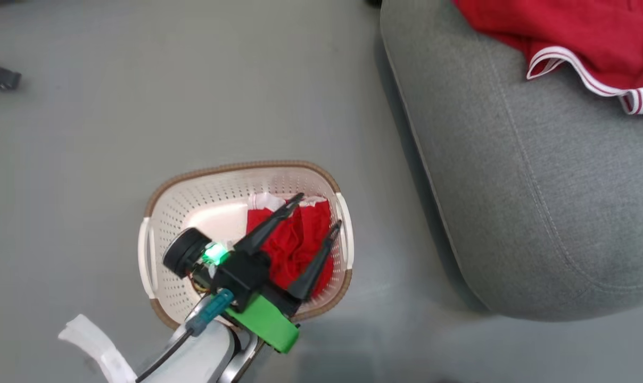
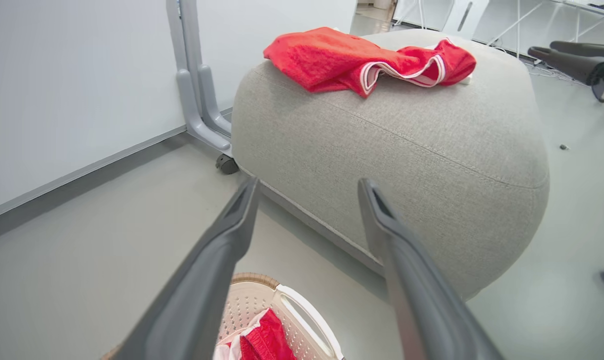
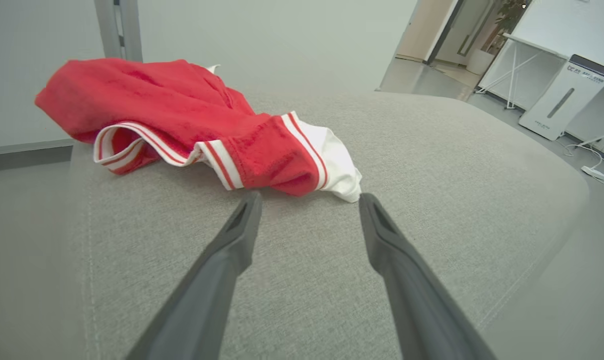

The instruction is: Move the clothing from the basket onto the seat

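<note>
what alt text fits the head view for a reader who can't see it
The robot's open left hand hangs over a cream perforated plastic basket on the grey floor, with a crumpled red garment inside. At upper right, a second red garment with white striped trim lies on a grey fabric seat.

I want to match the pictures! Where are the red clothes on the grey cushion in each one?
Head view: red garment, top right corner.
Left wrist view: red garment, top middle.
Right wrist view: red garment, upper left.
Shared landmark: the grey seat under it.
</note>
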You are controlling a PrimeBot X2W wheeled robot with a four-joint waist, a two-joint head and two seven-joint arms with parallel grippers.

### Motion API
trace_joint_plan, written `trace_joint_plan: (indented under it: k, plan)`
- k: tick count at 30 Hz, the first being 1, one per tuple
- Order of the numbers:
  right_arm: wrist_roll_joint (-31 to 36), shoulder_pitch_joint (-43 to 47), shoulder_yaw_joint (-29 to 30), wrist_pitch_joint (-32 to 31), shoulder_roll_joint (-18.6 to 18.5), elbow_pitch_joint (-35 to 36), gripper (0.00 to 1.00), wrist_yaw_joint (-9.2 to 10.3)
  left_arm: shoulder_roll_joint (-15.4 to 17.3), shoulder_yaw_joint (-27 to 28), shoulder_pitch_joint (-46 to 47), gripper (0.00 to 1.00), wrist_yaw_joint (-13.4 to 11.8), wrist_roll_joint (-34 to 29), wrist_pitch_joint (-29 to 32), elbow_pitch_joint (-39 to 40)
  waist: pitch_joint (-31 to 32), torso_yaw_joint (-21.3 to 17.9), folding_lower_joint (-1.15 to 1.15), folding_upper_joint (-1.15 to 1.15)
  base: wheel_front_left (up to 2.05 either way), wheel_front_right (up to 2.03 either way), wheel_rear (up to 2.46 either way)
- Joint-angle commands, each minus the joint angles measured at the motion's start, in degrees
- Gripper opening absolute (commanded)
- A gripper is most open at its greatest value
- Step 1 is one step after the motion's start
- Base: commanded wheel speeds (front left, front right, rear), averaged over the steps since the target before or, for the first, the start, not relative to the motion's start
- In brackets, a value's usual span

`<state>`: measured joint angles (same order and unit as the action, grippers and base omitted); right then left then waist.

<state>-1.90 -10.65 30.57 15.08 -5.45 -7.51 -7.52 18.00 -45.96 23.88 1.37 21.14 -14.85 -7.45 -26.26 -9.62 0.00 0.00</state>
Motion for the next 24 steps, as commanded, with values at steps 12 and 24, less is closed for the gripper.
trace_joint_plan:
  k: [12,24]
  plan:
    - [-1.20,4.20,-16.82,0.14,0.51,1.13,1.00,0.07,-7.15,20.72,-12.71,1.00,-1.54,-3.71,-0.29,0.17,14.95,11.78,0.00,0.00,0.00,0.00,0.00]
    - [-5.13,6.26,-26.99,0.14,1.37,0.94,1.00,0.07,-13.49,39.16,-24.45,1.00,1.83,-10.21,-0.28,2.44,23.35,20.26,0.00,0.00,0.00,0.00,0.00]
